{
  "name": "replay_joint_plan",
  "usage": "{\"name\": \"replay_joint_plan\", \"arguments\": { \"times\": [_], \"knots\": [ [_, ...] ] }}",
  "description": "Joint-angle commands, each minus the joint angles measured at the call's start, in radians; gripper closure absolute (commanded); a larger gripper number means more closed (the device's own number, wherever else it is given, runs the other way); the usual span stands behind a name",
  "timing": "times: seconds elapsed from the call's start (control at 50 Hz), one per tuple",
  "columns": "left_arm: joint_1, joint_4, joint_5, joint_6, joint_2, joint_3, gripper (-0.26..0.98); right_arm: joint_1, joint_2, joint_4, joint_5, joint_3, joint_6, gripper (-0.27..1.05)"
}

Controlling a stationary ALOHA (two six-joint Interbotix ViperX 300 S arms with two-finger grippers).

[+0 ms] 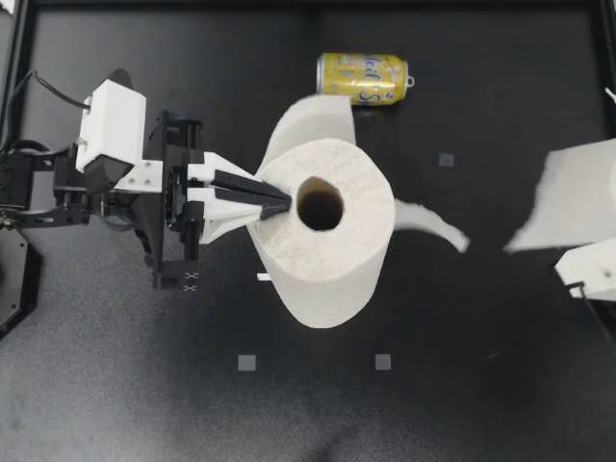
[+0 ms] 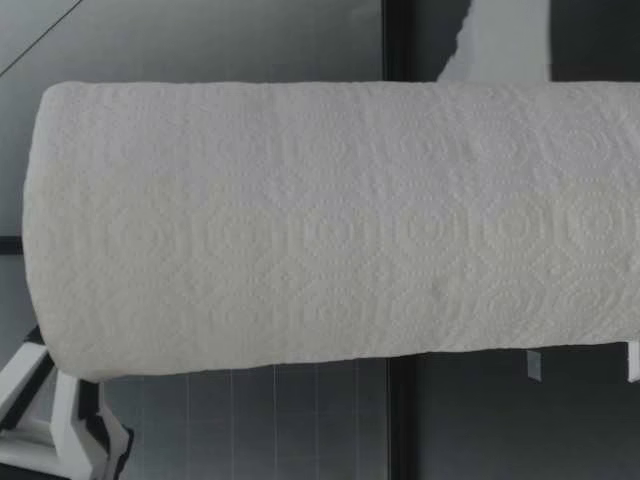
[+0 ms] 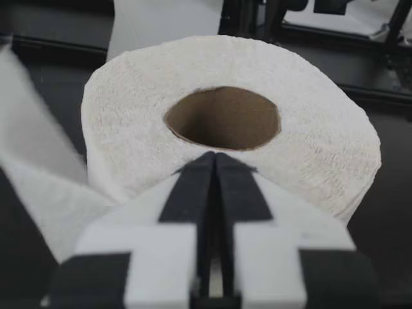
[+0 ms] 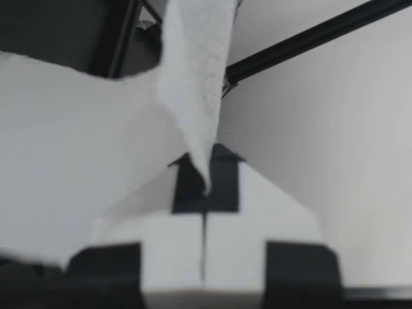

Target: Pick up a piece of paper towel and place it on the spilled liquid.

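Observation:
A paper towel roll (image 1: 327,252) stands upright in the middle of the black table. My left gripper (image 1: 287,202) is shut, and its tips rest on the roll's top (image 3: 129,129) just beside the cardboard core (image 3: 222,119). A torn tail (image 1: 433,223) hangs off the roll's right side. At the right edge my right gripper (image 1: 577,265) is shut on a loose sheet of paper towel (image 1: 577,197); the right wrist view shows the sheet (image 4: 193,84) pinched between the closed tips (image 4: 206,172). I see no spilled liquid. The roll (image 2: 330,230) fills the low view.
A yellow can (image 1: 364,77) lies on its side behind the roll. A loose flap (image 1: 310,120) curls up from the roll's far side. Small grey squares (image 1: 246,362) mark the table (image 1: 462,385) in front.

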Motion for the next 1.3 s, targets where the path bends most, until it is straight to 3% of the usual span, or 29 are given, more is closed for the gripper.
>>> {"name": "replay_joint_plan", "arguments": {
  "times": [0.0,0.1,0.16,0.38,0.56,0.74,0.9,1.06,1.18,1.28],
  "knots": [
    [0.011,-0.002,0.012,-0.005,0.023,0.034,0.64,0.0,-0.048,-0.005,0.017,0.006,0.015,0.93],
    [0.011,-0.006,0.012,-0.005,0.023,0.034,0.64,0.0,-0.106,-0.012,0.026,0.029,0.044,0.93],
    [0.011,-0.006,0.011,-0.005,0.023,0.031,0.64,0.0,-0.144,-0.074,0.009,0.023,0.077,0.93],
    [0.009,-0.006,-0.031,-0.003,0.023,0.028,0.64,-0.04,-0.278,-0.548,-0.364,0.015,0.284,0.93],
    [0.011,-0.006,-0.035,0.006,0.015,0.026,0.64,-0.166,-0.439,-0.756,-0.693,0.081,0.417,0.93],
    [0.011,-0.006,-0.081,0.011,0.014,0.028,0.64,-0.379,-0.658,-0.887,-1.025,0.218,0.456,0.93],
    [0.011,-0.006,-0.089,0.012,0.02,0.021,0.64,-0.6,-0.775,-0.911,-1.285,0.295,0.453,0.93],
    [0.011,-0.006,-0.089,0.011,0.023,0.018,0.64,-0.83,-0.699,-0.953,-1.485,0.298,0.419,0.93],
    [0.011,-0.006,-0.095,0.005,0.025,0.017,0.64,-1.015,-0.555,-0.986,-1.608,0.265,0.362,0.93],
    [0.011,-0.006,-0.097,0.003,0.025,0.017,0.64,-1.124,-0.456,-1.017,-1.671,0.232,0.31,0.93]
  ]
}}
